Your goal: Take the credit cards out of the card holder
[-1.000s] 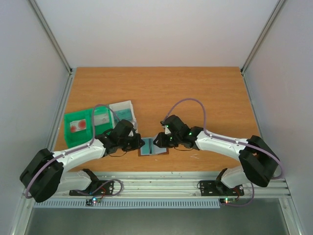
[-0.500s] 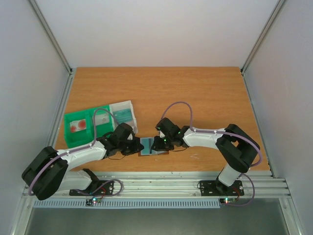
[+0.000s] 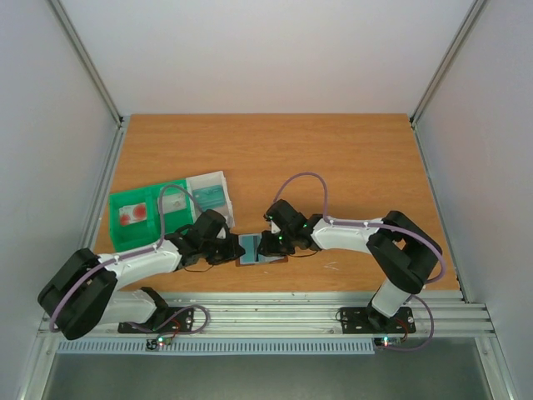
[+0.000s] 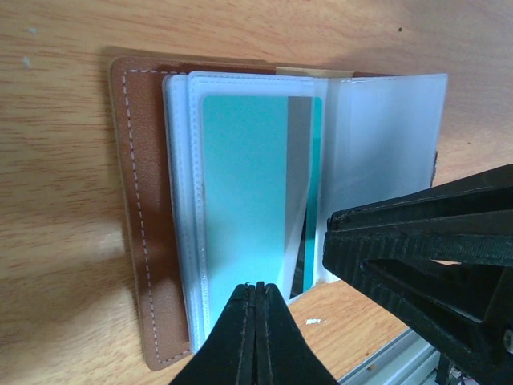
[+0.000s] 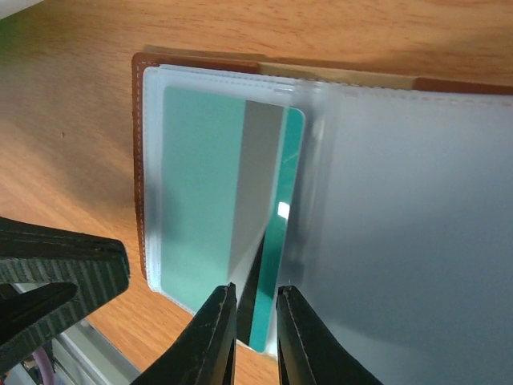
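Note:
The card holder [image 3: 260, 251] lies open near the table's front edge, brown leather [image 4: 148, 241] with clear sleeves. A teal-green credit card [image 4: 240, 192] with a grey stripe sits in a sleeve and also shows in the right wrist view [image 5: 200, 184]. My left gripper [image 4: 258, 287] is shut, its tips hovering near the sleeve's near edge. My right gripper [image 5: 255, 298] is narrowly open, its fingers on either side of the card's lower corner and the lifted sleeve flap [image 5: 401, 241]. In the top view the left gripper [image 3: 236, 248] and the right gripper [image 3: 265, 245] meet over the holder.
A green and clear plastic compartment tray [image 3: 114, 227] stands left of the holder. A white card with red marks [image 3: 131, 214] lies in its green part, and a teal piece [image 3: 214, 195] in the clear part. The right gripper's black fingers [image 4: 425, 241] fill the left wrist view's right side.
My right arm has folded in and moved its gripper down onto the open card holder. The left gripper has shifted slightly down. Little has moved in the last half second.

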